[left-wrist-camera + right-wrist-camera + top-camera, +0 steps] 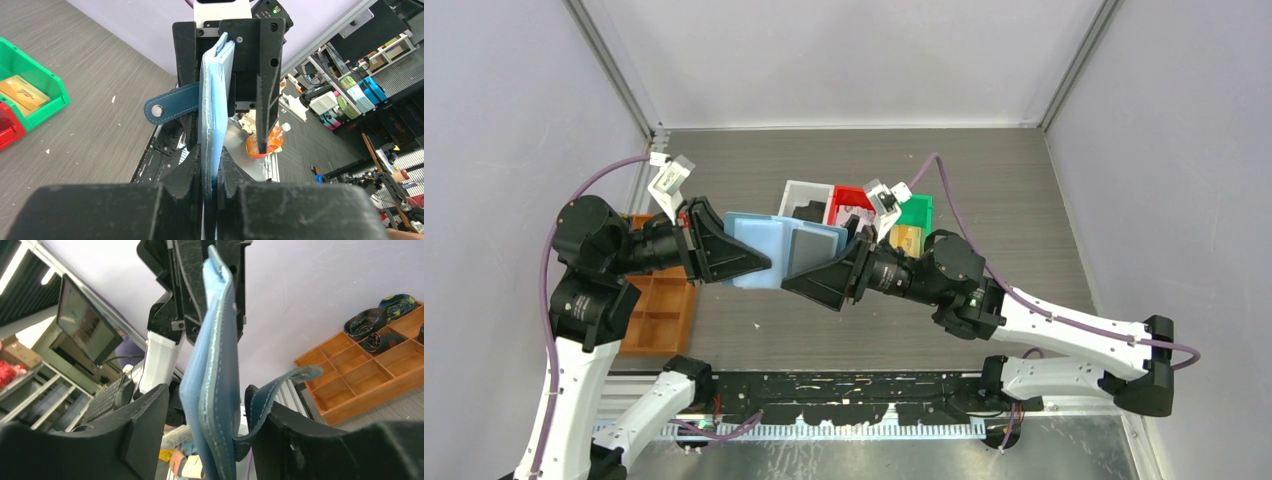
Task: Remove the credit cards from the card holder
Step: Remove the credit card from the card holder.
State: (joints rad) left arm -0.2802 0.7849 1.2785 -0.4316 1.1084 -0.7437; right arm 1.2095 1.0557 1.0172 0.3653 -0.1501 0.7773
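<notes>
The blue card holder (757, 243) hangs open in the air between my two grippers. A grey card face (814, 250) shows on its right half. My left gripper (749, 262) is shut on the holder's left edge. In the left wrist view the jaws (211, 155) pinch the pale blue edge (215, 100), and the dark tab with its snap (165, 109) sticks out left. My right gripper (809, 278) is open, one finger on each side of the holder (212, 370). The tab (280, 385) rests on its right finger (300, 430).
White (802, 200), red (852, 200) and green (916, 215) bins stand behind the holder. A gold card (20, 92) lies in the green bin, a black card (809, 211) in the white one. An orange-brown compartment tray (659, 310) sits at the left.
</notes>
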